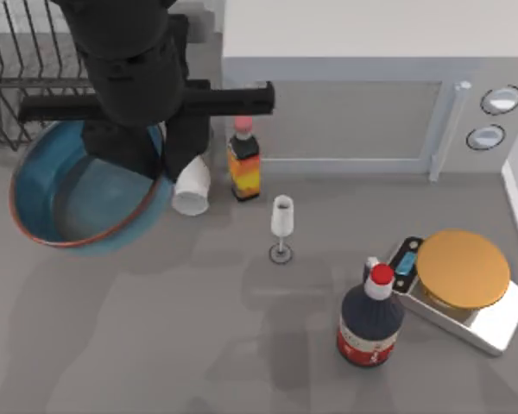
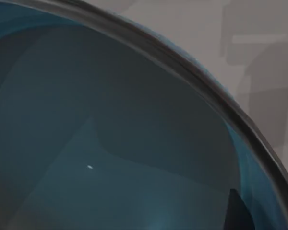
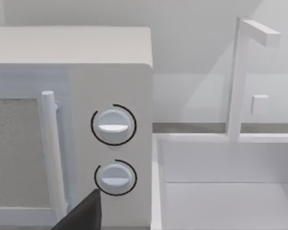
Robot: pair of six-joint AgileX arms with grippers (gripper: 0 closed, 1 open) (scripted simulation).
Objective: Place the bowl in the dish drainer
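In the upper left of the top view, the left arm hangs over the bowl (image 1: 65,203), which sits tilted just below the dish drainer (image 1: 22,82), its upper rim touching or overlapping the rack's lower edge. The left tool is under the arm; it grips the rim. To do this well, keep the bowl tilted, carry it up-frame over the bars and lower it between the prongs. The two bottles' labels are unreadable.
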